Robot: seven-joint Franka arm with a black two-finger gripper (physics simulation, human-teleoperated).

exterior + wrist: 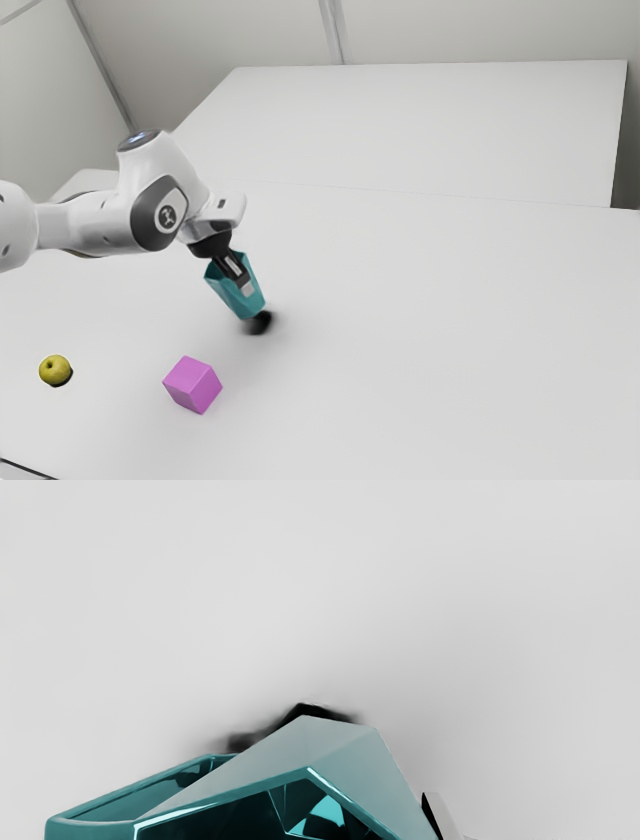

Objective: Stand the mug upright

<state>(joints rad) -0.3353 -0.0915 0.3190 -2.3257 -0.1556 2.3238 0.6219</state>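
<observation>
In the exterior view the teal, faceted mug [236,290] hangs tilted below the hand, its mouth toward the upper left and its base toward the lower right, close over a dark shadow. My gripper [245,284] is shut on the mug, fingers against its wall. From the wrist view, the mug [300,750] shows its sloping outer wall, part of its dark inside and a loop that looks like the handle. A fingertip of the gripper [441,816] lies against the mug's side there; the opposite one is hidden by the mug.
A magenta cube [193,385] rests on the white table [430,330], nearer the exterior view's bottom edge than the mug. A yellow-green apple [55,370] lies farther toward the exterior view's left. Beyond the work area a white raised surface [430,130] extends toward the wall.
</observation>
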